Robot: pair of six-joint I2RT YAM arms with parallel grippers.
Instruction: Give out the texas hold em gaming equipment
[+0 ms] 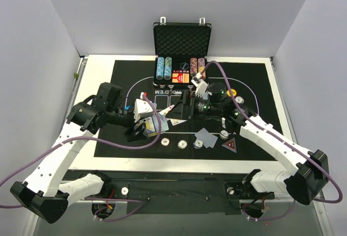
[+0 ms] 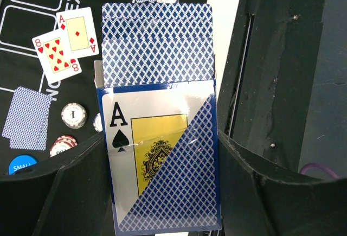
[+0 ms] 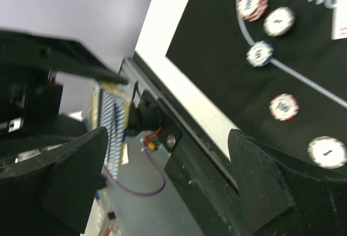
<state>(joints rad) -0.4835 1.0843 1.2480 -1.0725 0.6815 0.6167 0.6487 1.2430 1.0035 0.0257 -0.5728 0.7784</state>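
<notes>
My left gripper [image 2: 162,149] is shut on a card box [image 2: 162,165] printed with an ace of spades, and blue-patterned cards [image 2: 157,40] stick out of its top. In the top view this left gripper [image 1: 142,127] hangs over the mat's left half. Two face-up cards [image 2: 65,43] and several face-down cards [image 2: 27,118] lie on the mat. Striped chips [image 1: 182,144] sit in a row near the front, beside face-down cards [image 1: 206,136] and a black-red triangular marker [image 1: 230,144]. My right gripper [image 3: 168,138] is open with nothing in it, above mid-mat [image 1: 184,106].
The open black case [image 1: 181,40] with chip columns stands at the back edge. The black mat [image 1: 255,78] covers most of the table. A yellow disc [image 1: 232,91] lies by the right arm, and a blue disc [image 2: 21,164] lies near the chips.
</notes>
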